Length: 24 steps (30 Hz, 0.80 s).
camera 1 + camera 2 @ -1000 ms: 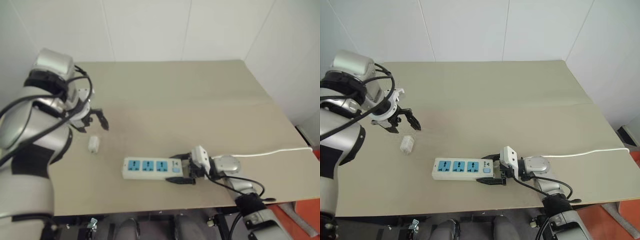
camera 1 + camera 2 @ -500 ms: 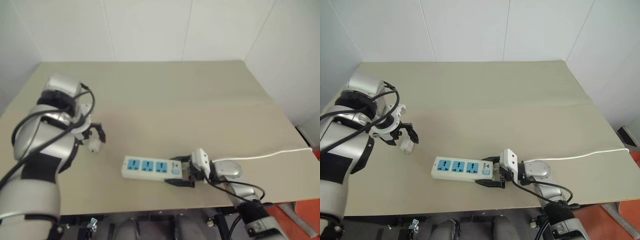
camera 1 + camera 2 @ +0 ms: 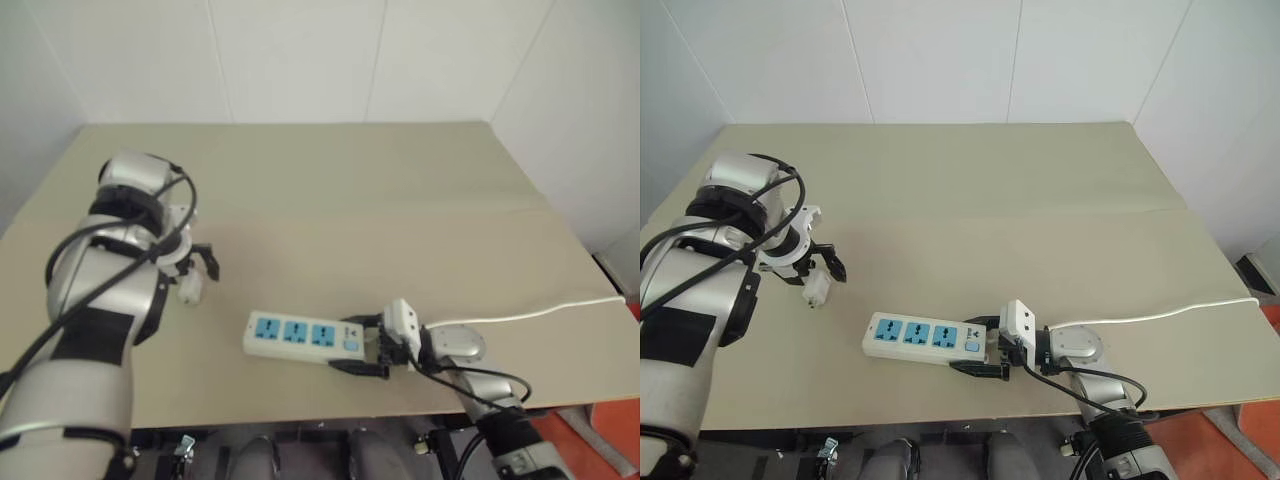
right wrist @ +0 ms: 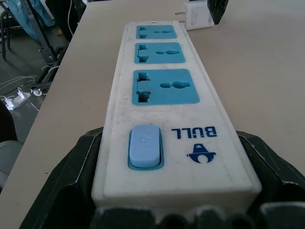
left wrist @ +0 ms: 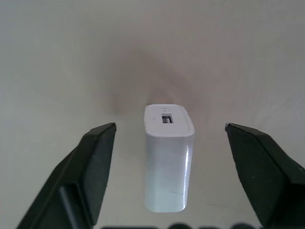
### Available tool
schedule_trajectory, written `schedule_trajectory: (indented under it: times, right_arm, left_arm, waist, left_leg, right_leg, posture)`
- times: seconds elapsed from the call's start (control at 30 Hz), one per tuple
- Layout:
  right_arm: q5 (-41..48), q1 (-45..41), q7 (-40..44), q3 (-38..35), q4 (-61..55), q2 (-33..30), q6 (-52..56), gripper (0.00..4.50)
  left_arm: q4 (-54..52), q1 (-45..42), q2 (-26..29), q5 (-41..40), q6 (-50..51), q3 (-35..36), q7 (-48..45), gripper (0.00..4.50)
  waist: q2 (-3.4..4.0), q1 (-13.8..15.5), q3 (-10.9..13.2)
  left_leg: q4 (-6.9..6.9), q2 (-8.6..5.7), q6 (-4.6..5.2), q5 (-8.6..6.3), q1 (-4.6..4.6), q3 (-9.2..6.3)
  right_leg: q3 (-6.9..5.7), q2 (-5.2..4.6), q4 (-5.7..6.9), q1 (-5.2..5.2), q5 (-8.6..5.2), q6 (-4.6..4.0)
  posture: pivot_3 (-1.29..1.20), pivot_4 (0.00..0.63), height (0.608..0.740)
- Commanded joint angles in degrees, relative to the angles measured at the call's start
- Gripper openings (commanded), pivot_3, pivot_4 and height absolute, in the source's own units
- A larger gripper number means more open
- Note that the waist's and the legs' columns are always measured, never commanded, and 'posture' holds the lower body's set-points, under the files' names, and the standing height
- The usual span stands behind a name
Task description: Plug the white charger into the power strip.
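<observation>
A: From the head views: beige table (image 3: 400,200) against plain white walls. Power strip (image 3: 305,336) lying flat near the table's front edge, three blue sockets facing up, switch end toward the right gripper (image 3: 366,345).

B: And that gripper?

A: Level with the strip, black fingers clasped on either side of the strip's switch end. Thin white cord (image 3: 540,306) running away from that end toward the table's right edge.

B: The charger?

A: White charger (image 3: 818,289) lying on the table, well apart from the strip, beyond the strip's far-left end. Left gripper (image 3: 815,270) pointing down over it, fingers spread to either side.

B: Touching it?

A: Seen from the left wrist: no. Charger (image 5: 167,162) flat on the table between the two black fingers (image 5: 90,167), a gap of bare table on each side, port end facing the camera. Jaws apart, nothing held.

B: Right wrist?

A: Strip (image 4: 167,114) filling the middle, blue switch (image 4: 144,151) nearest, the sockets in a row beyond it. Black fingers (image 4: 62,186) snug against both long sides of the strip at the switch end. Past the strip's far end, the charger (image 4: 198,14) with metal prongs pointing sideways, a black finger of the other gripper just beside it.
</observation>
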Motion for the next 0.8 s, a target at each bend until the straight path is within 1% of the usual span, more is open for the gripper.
schedule_trajectory:
  times: [0.03, 0.23, 0.27, 0.43, 0.5, 0.6, 0.63, 0.67, 0.73, 0.8]
  right_arm:
    - [0.9, 0.3, -0.3, 0.5, -0.6, 0.2, 0.5, 3.45]
    - [1.2, 0.4, -1.0, 0.5, -0.9, 0.4, 1.2, 3.45]
    - [1.4, 0.5, -1.1, 0.4, -1.3, 0.4, 1.6, 3.45]
    - [1.6, 1.3, -1.1, 0.5, -2.5, 0.1, 2.3, 3.45]
    - [1.6, 1.3, -1.3, 0.4, -2.5, 0.2, 2.5, 3.45]
    - [1.6, 1.2, -1.3, 0.3, -2.4, 0.2, 2.8, 3.45]
    - [1.6, 1.1, -1.2, 0.4, -2.3, 0.3, 2.8, 3.45]
    - [1.6, 1.0, -1.2, 0.4, -2.2, 0.4, 2.8, 3.45]
    - [1.5, 0.7, -1.1, 0.5, -1.9, 0.6, 2.7, 3.45]
    - [1.4, 0.4, -1.1, 0.7, -1.5, 0.9, 2.6, 3.45]
  left_arm:
    - [-1.0, 0.2, 0.3, 1.4, 0.6, 0.5, -1.3, 2.98]
    - [-1.1, 0.6, 0.3, 2.5, 0.7, 0.7, -2.1, 1.08]
    - [-1.1, 0.6, 0.3, 2.7, 0.7, 0.9, -2.1, 0.98]
    - [-3.3, 0.9, 0.4, 3.0, -0.2, -0.2, -4.3, 0.98]
    - [-5.2, 0.3, 0.8, 2.7, -2.0, 1.4, -5.0, 0.98]
    - [-11.4, 0.1, 2.8, 1.1, -8.4, 4.4, -9.1, 0.98]
    - [-14.2, 0.5, 3.7, 0.6, -11.5, 5.8, -10.2, 0.98]
    - [-17.6, 1.6, 4.1, 0.0, -16.2, 9.1, -9.4, 0.98]
    - [-24.6, 4.6, 3.5, -0.8, -26.3, 17.1, -3.4, 0.98]
    - [-31.0, 7.6, 2.1, -1.9, -33.0, 23.2, 0.6, 0.98]
  waist:
    - [0.00, 0.0, 0.0]
    - [0.00, 0.0, 0.0]
    - [0.00, 0.0, 0.0]
    - [0.00, 0.0, 0.0]
    - [0.00, 0.1, 0.0]
    - [-0.01, 0.1, 0.0]
    - [-0.01, 0.1, 0.0]
    - [-0.01, 0.0, 0.0]
    - [0.00, 0.1, 0.0]
    - [0.00, 0.2, 0.0]
  left_leg:
    - [0.01, 0.00, 0.00, 0.00, 0.00, 0.00]
    - [0.03, 0.00, -0.01, 0.00, 0.00, 0.00]
    - [0.04, 0.00, -0.01, 0.00, 0.02, 0.00]
    - [0.04, -0.01, -0.01, 0.01, 0.01, -0.01]
    - [0.04, -0.01, -0.01, 0.01, 0.00, -0.01]
    - [0.05, 0.00, -0.04, 0.02, -0.02, -0.02]
    - [0.05, 0.01, -0.05, 0.02, -0.01, -0.01]
    - [0.04, 0.01, -0.06, 0.03, -0.01, -0.01]
    - [0.03, 0.04, -0.10, 0.05, 0.00, -0.01]
    - [0.03, 0.05, -0.11, 0.05, 0.03, 0.05]
  right_leg:
    - [0.00, 0.00, 0.00, 0.00, 0.00, 0.00]
    - [0.00, 0.00, 0.03, 0.01, 0.00, 0.00]
    - [0.00, -0.01, 0.04, 0.02, 0.00, 0.00]
    - [0.00, 0.00, 0.05, 0.02, 0.00, 0.00]
    - [0.00, -0.01, 0.06, 0.02, 0.00, 0.00]
    - [0.00, -0.02, 0.06, 0.02, 0.00, -0.01]
    - [0.00, -0.02, 0.06, 0.02, 0.00, -0.01]
    - [0.00, -0.02, 0.06, 0.02, 0.01, -0.01]
    - [-0.01, -0.04, 0.06, 0.01, 0.01, -0.01]
    - [0.00, -0.13, 0.08, 0.01, 0.02, -0.02]
  posture:
    - [0.00, 0.150, 0.740]
    - [0.00, 0.150, 0.740]
    - [0.00, 0.150, 0.740]
    - [0.00, 0.150, 0.740]
    - [0.00, 0.150, 0.740]
    - [0.00, 0.150, 0.740]
    - [0.00, 0.150, 0.740]
    - [0.00, 0.150, 0.740]
    - [0.00, 0.150, 0.740]
    - [0.00, 0.150, 0.740]
